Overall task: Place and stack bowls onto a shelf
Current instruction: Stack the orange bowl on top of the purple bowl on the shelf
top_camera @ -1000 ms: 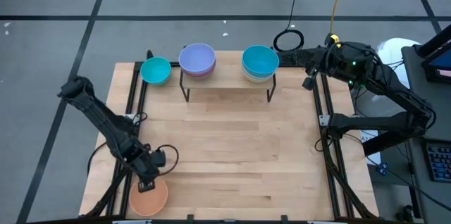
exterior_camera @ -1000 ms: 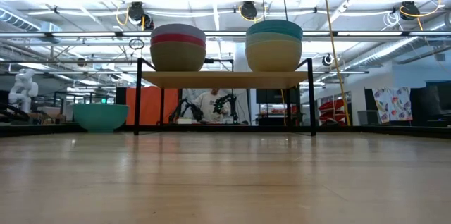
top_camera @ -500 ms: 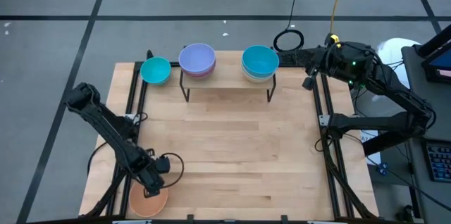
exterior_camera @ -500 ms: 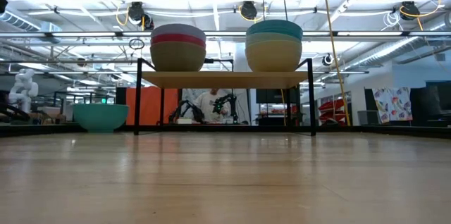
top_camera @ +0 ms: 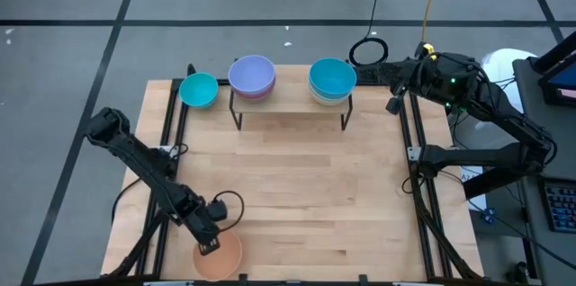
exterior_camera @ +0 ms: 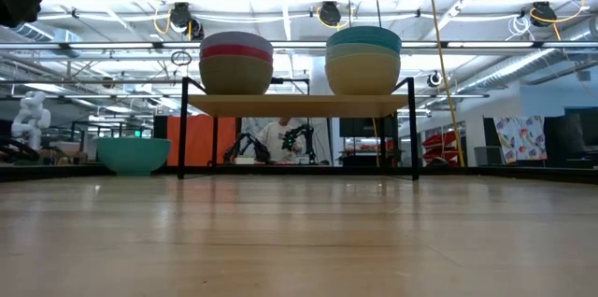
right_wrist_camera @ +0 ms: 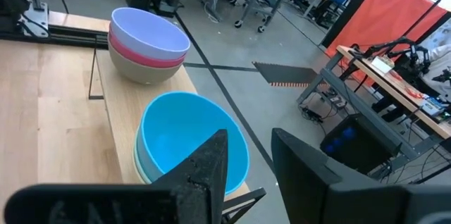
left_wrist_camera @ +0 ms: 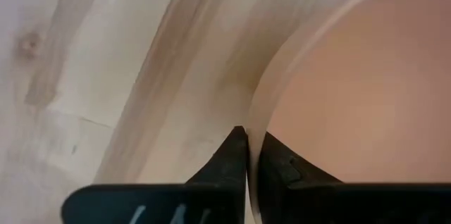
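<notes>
My left gripper [left_wrist_camera: 248, 155] pinches the smooth round orange bowl's [top_camera: 221, 257] thin rim; only the wrist view shows it.

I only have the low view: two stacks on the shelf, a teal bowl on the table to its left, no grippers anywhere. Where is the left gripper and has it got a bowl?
Observer: The left gripper is at the table's near left corner, shut on the rim of the orange bowl.
Operator: Pinching the wall, or just resting on it?
Observer: Pinching: in the left wrist view one finger is inside the rim and one outside.
Operator: And the right arm?
Observer: It waits off the table's far right corner; the right gripper is open and holds nothing.
Operator: What tops each stack?
Observer: From above, a lavender bowl tops the left stack, a blue bowl the right.
</notes>
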